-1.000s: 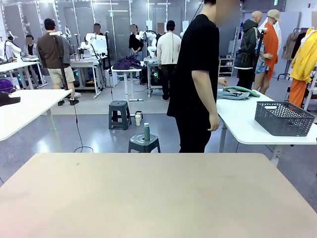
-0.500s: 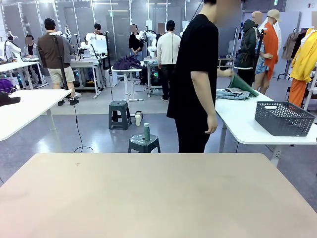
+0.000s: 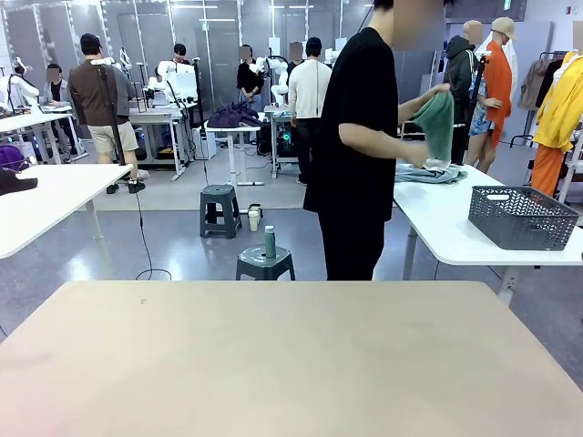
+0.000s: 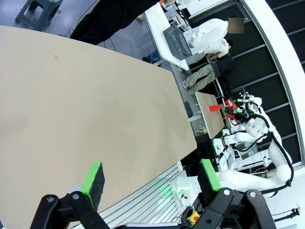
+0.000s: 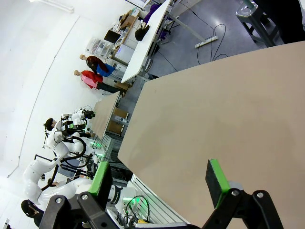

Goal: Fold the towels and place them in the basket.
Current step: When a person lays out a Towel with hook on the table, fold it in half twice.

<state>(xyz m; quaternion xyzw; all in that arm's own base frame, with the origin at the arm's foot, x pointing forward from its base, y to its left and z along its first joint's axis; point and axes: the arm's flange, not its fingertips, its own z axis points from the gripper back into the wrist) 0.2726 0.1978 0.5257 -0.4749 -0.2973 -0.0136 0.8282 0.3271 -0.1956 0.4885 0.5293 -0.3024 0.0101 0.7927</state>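
A person in black stands beyond the far edge of the beige table (image 3: 291, 355), turned to a white side table (image 3: 446, 228) at the right. One raised hand holds a mint-green towel (image 3: 436, 122) hanging in the air. Under it a pale grey crumpled cloth (image 3: 428, 173) lies on that side table. The dark grey mesh basket (image 3: 521, 217) stands on the same side table, nearer its right end, and appears as the basket (image 4: 177, 43) in the left wrist view. My left gripper (image 4: 152, 179) hangs open over the bare beige tabletop. My right gripper (image 5: 159, 180) is open above it too, holding nothing.
A grey stool with a green bottle (image 3: 270, 241) stands just past the table's far edge, with a second stool (image 3: 219, 209) behind it. Another white table (image 3: 46, 200) reaches in from the left. Other people and workstations fill the background.
The person has lifted the green towel off the side table, raised it to chest height and brought the other hand up to the cloth pile. Neither of my grippers has moved.
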